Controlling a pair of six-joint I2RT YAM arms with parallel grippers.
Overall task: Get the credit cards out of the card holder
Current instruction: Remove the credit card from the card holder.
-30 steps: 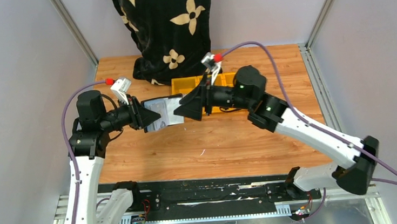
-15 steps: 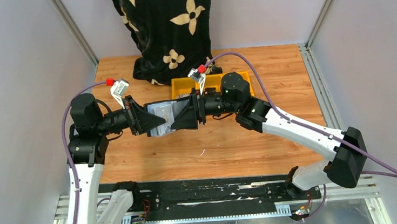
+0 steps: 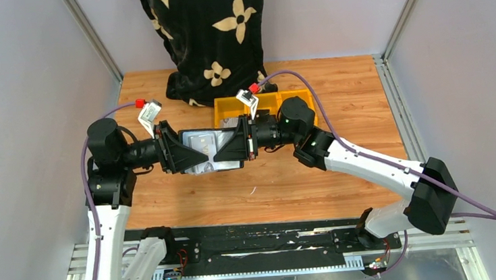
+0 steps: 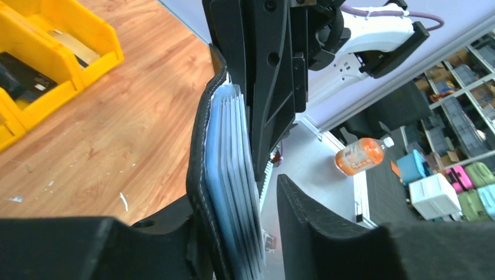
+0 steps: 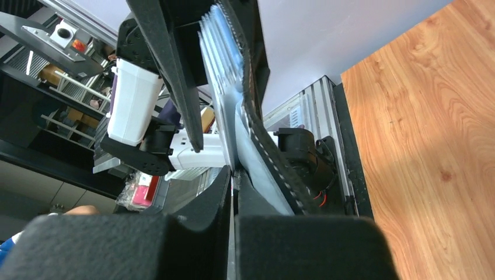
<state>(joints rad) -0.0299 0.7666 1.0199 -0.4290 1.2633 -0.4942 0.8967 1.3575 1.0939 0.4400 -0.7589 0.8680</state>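
The credit cards [image 4: 233,175] sit as a fanned stack of thin pale sheets inside the card holder [image 4: 201,151], edge-on in both my wrist views. I judge them light, stiff and smooth, so they will slip under a shallow pinch and bow if pulled off-axis. The place to take hold is the exposed free edge of one card, pulling in line with its slot. The holder is soft, black and stitched at the rim. I judge it will flex rather than resist, so it needs support on its cover, away from the slots.

The holder hangs in the air between my two grippers, above the left-centre of the table and nearer than the bins.

My right gripper [image 5: 233,181] is closed on a thin pale edge of the stack. I judge it to be a card, though a slot sleeve cannot be excluded. My left gripper [image 4: 233,224] stands partly open. One finger lies against the holder's black cover, and the other stands just clear of the cards.

The wooden table [image 3: 337,105] lies below, smooth and scuffed. The yellow bins [image 3: 228,104] stand just beyond the holder, and a black floral bag [image 3: 209,35] rests at the far edge. Grey panels close both sides.
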